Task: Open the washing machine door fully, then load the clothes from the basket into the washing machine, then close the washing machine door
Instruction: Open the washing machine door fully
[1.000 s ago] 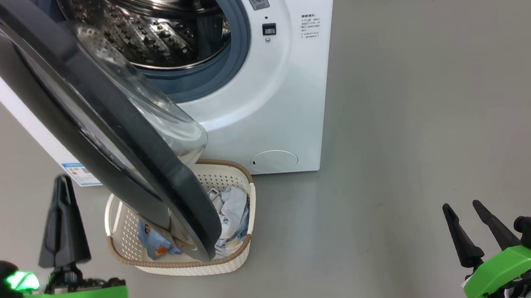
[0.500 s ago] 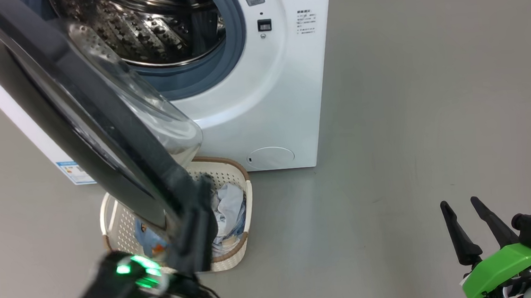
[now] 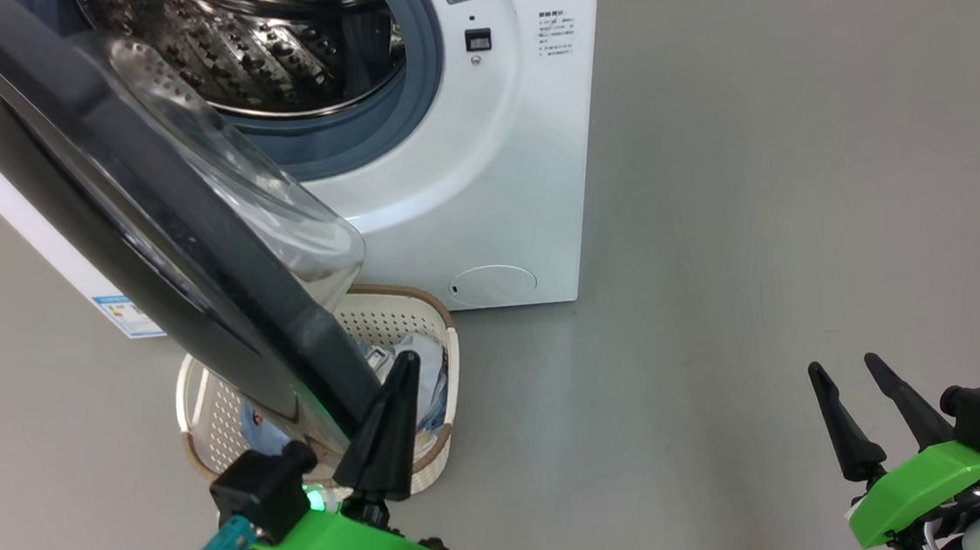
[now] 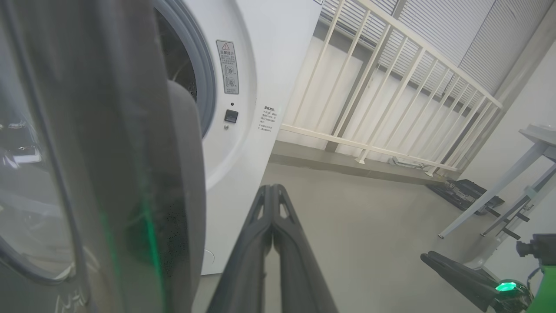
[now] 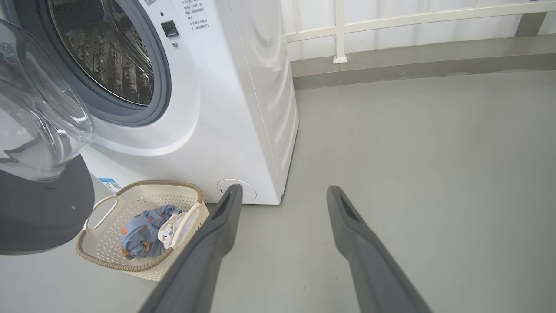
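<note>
Glossy-rimmed glass door (image 3: pixel 192 268), shiny steel drum (image 3: pixel 262 48), perforated plastic basket (image 3: pixel 384 323), soft cloth clothes (image 5: pixel 142 229)

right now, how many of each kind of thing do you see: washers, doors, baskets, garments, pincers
big white front-loading washing machine: 1
round black-rimmed glass door: 1
cream perforated plastic basket: 1
soft garments: 2 (blue bear-print garment, white garment)
dark two-fingered pincers: 2 (left pincer, right pincer)
total: 7
</note>
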{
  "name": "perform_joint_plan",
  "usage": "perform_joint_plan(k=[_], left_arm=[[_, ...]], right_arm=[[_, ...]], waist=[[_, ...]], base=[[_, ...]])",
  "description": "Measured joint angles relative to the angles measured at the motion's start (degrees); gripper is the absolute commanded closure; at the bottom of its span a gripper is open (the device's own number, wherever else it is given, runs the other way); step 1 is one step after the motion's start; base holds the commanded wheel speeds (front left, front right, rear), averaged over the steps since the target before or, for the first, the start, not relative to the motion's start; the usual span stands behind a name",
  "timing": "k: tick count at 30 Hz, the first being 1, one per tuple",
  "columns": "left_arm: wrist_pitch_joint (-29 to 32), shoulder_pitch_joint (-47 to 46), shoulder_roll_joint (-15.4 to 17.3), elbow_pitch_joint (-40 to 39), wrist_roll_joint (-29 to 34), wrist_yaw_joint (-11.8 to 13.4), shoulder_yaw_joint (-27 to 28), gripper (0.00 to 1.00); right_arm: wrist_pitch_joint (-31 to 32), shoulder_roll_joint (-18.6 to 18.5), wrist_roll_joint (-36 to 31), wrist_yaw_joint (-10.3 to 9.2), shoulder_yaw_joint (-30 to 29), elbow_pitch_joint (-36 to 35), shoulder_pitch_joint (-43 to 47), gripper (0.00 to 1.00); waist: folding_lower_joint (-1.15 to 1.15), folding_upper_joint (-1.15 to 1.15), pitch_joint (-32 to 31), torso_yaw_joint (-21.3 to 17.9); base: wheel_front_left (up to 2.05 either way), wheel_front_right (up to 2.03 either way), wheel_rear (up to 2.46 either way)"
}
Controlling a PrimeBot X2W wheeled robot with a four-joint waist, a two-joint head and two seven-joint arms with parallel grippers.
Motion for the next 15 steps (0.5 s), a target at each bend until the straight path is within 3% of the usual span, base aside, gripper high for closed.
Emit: perform_joint_plan(k=[15], left_arm=[[0.0, -2.6, -0.5, 5.0, -1.1, 0.0, 2.2, 1.00]], right_arm=[[0.0, 0.0, -0.6, 0.00, 0.0, -1.2, -1.2, 0.00]], waist=[[0.00, 0.00, 0.6, 0.2]], base=[[0.00, 0.00, 0.00]])
